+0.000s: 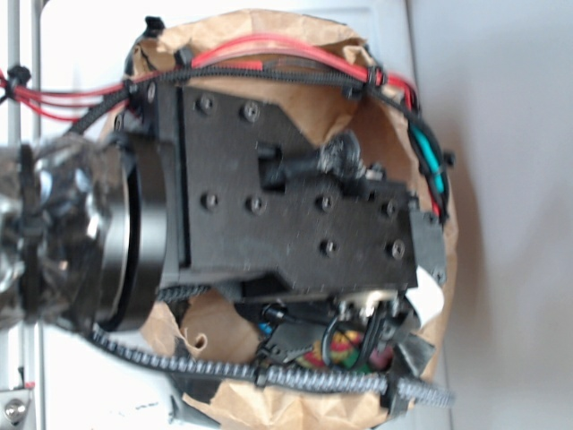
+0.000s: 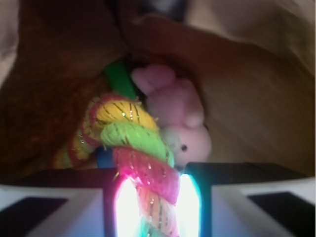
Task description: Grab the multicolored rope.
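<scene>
In the exterior view the black robot arm (image 1: 286,197) fills most of the frame and reaches down into a brown paper bag (image 1: 233,394), so little of the inside shows. In the wrist view the multicolored rope (image 2: 133,148) runs from the middle left of the frame down to the lower centre, its long axis going straight between the two fingers of the claw (image 2: 152,207). The claw stands narrow around the rope and seems to hold it. A pink plush toy (image 2: 180,118) lies just beside the rope, on its right. No brand, label or writing can be read.
</scene>
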You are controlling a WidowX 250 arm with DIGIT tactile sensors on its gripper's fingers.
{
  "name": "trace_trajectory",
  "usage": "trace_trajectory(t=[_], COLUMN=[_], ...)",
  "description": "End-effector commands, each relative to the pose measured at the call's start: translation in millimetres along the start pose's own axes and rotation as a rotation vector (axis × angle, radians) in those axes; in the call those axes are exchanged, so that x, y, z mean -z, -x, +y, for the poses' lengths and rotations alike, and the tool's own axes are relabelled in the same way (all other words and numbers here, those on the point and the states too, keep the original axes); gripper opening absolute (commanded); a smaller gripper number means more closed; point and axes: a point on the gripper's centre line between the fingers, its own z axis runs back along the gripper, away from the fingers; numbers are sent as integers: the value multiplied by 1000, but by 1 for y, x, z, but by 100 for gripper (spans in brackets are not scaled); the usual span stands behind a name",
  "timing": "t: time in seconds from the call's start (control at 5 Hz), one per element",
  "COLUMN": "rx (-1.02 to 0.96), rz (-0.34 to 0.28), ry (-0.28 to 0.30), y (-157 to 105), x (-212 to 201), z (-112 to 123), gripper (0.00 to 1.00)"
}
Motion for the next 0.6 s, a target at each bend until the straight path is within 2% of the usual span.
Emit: trace_trajectory(t=[0.0, 0.2, 0.4], rx=[-425, -522, -598], rz=[-70, -57, -64], ry=[-68, -82, -134], y=[16, 22, 25], x=[-69, -87, -106], z=[16, 17, 27], gripper=[0, 0, 0])
